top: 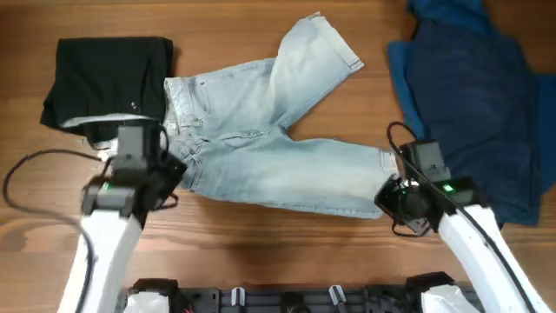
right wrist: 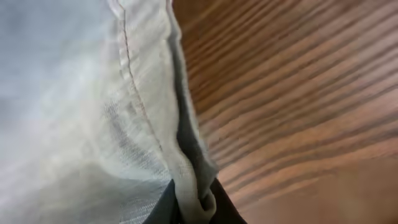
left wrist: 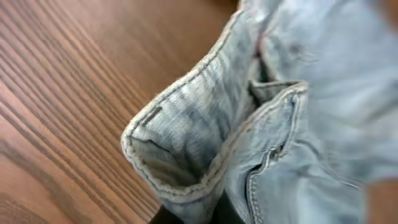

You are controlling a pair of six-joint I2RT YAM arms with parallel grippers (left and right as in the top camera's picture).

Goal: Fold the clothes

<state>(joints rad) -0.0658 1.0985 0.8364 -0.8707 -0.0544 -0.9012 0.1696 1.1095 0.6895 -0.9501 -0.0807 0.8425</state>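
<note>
Pale-blue denim shorts (top: pixel 269 148) lie spread across the middle of the table, one leg angled up to the back, the other stretched right. My left gripper (top: pixel 174 169) is shut on the waistband corner (left wrist: pixel 186 180) at the shorts' left end. My right gripper (top: pixel 393 187) is shut on the hem (right wrist: pixel 193 199) of the right leg. A dark blue garment (top: pixel 473 96) lies at the back right. A black white-trimmed garment (top: pixel 109 78) lies folded at the back left.
Wooden table surface (top: pixel 261 252) runs along the front below the shorts. A black cable (top: pixel 26 169) loops at the left beside my left arm. The arm bases sit at the front edge (top: pixel 287 300).
</note>
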